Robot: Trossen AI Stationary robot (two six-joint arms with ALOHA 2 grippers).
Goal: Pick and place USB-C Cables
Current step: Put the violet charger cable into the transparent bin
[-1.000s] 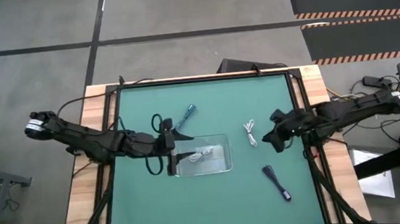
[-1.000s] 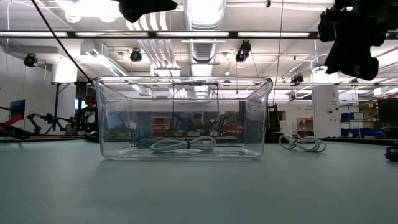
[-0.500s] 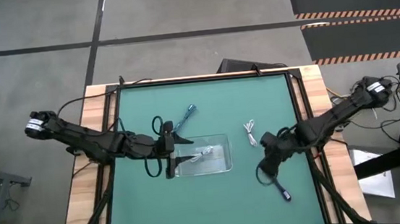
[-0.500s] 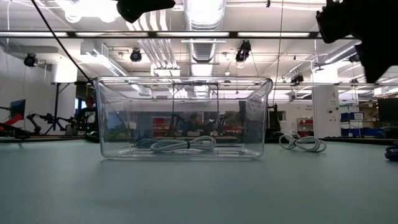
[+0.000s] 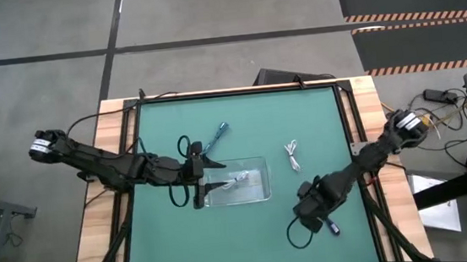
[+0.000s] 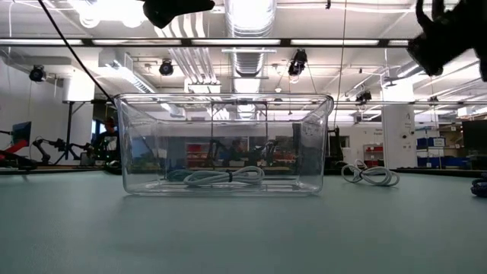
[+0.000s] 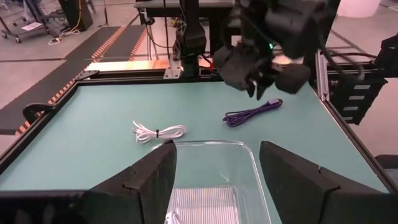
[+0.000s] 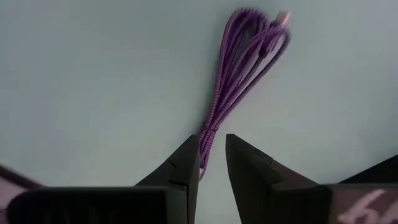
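A dark purple USB-C cable (image 8: 244,65) lies bundled on the green mat near the table's right front (image 5: 331,224). My right gripper (image 8: 212,152) hangs above it, pointing down, fingers a narrow gap apart, touching nothing; in the low view it is well above the table (image 6: 449,38). A white cable (image 5: 238,181) lies in the clear tray (image 5: 265,198). Another white cable (image 5: 293,155) and a teal cable (image 5: 219,136) lie on the mat. My left gripper (image 7: 217,152) waits open above the tray's left end (image 5: 196,172).
The tray stands mid-table (image 6: 224,144), left of the purple cable. The loose white cable (image 7: 158,132) lies between the tray and the table's right edge. The arm's own black wire loops in the air beside the right gripper. Black rails border the mat (image 5: 370,136).
My right gripper has swung from beside the loose white cable toward the table's near edge and a little left. It has tipped from slanting forward to pointing nearly straight down, and now hangs over the purple cable. No cable has moved.
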